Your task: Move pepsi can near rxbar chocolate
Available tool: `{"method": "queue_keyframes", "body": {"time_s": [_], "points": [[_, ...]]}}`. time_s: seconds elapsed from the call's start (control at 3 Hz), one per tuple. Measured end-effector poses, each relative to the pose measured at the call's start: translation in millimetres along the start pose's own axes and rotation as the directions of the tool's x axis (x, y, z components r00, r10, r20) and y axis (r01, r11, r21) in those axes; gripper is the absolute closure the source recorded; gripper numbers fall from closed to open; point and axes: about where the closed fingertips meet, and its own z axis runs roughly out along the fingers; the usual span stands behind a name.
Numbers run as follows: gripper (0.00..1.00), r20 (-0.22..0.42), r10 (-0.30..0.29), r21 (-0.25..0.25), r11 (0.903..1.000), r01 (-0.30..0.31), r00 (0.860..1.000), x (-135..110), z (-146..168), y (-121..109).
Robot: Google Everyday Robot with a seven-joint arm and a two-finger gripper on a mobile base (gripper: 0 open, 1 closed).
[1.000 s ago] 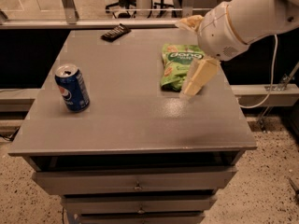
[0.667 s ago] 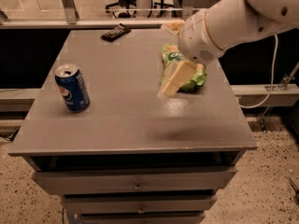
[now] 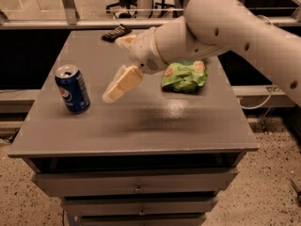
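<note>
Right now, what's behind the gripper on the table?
The rxbar lies at the table's far edge, behind the gripper, which hovers open between the pepsi can and the green bag. The arm hides the far edge right of the bar.

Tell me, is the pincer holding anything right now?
Nothing: the pincer hangs over the table between the pepsi can and the green bag, touching neither.

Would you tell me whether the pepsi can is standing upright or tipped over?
Upright: the pepsi can stands on its base, silver top facing up. The gripper hovers beside it, not touching it.
</note>
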Motion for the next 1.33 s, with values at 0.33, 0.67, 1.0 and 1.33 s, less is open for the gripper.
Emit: {"method": "queue_keyframes", "body": {"time_s": [0.33, 0.67, 1.0, 1.33], "points": [[0.00, 0.105, 0.057, -0.063, 0.9967, -0.050, 0.993, -11.0, 44.0, 12.9], [0.00, 0.137, 0.081, -0.076, 0.9945, -0.071, 0.987, -11.8, 80.2, 15.6], [0.00, 0.150, 0.103, -0.070, 0.9931, -0.093, 0.983, -8.4, 103.8, 11.4], [0.15, 0.167, 0.130, -0.066, 0.9906, -0.120, 0.977, -8.8, 113.4, 9.0]]}}
